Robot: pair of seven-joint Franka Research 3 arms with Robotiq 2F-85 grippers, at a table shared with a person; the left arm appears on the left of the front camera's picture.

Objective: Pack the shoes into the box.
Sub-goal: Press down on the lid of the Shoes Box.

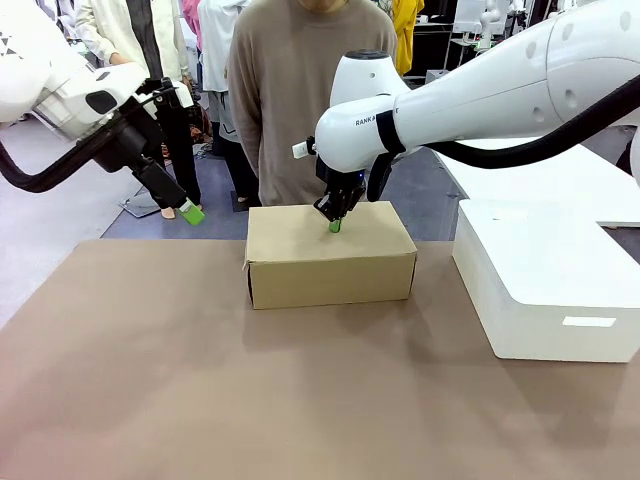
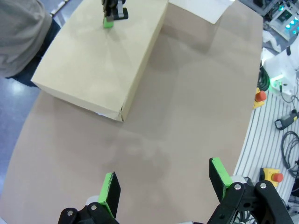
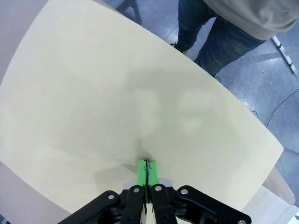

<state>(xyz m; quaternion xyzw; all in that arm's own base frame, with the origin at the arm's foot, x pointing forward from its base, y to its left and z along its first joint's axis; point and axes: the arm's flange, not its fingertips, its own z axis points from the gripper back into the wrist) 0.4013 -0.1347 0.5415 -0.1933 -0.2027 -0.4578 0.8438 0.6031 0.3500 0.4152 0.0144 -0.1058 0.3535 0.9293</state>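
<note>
Under the closed right gripper [image 1: 335,226], touching its fingertips, lies the box [image 1: 330,255] lid.

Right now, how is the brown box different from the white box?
The brown box is tan cardboard, while the white box is smooth and white. The brown box looks smaller than the white box. The right pincer, shut, presses on the brown box's closed lid; nothing touches the white box. Both sit on the table.
</note>
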